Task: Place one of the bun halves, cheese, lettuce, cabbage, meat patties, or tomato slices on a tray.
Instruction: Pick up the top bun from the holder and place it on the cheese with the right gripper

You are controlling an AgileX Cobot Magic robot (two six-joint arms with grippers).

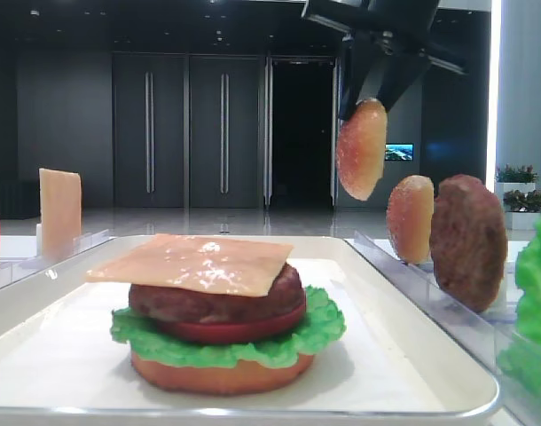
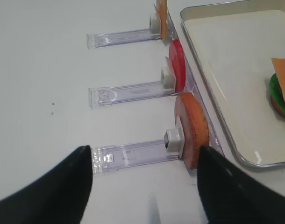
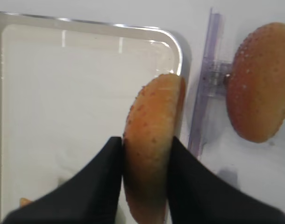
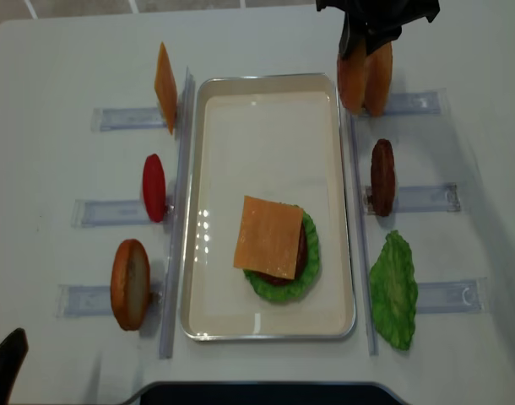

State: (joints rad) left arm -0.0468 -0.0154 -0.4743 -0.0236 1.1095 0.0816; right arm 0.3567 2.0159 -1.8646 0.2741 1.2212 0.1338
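My right gripper (image 3: 146, 142) is shut on a speckled golden-brown bun half (image 3: 154, 121) and holds it on edge in the air above the far right corner of the cream tray (image 3: 49, 93). From the front, the bun half (image 1: 363, 148) hangs below the gripper (image 1: 366, 105). From above, it (image 4: 352, 80) sits beside a second speckled bun half (image 4: 379, 78) standing in a rack. On the tray (image 4: 215, 152) lies a stack with cheese (image 4: 270, 237) on top, over patty, tomato, lettuce (image 1: 324, 330) and bottom bun. My left gripper (image 2: 145, 156) is open over the table.
Clear racks flank the tray. On the left stand a cheese slice (image 4: 165, 86), a tomato slice (image 4: 154, 187) and a smooth bun half (image 4: 130, 283). On the right stand a meat patty (image 4: 382, 176) and a lettuce leaf (image 4: 394, 289).
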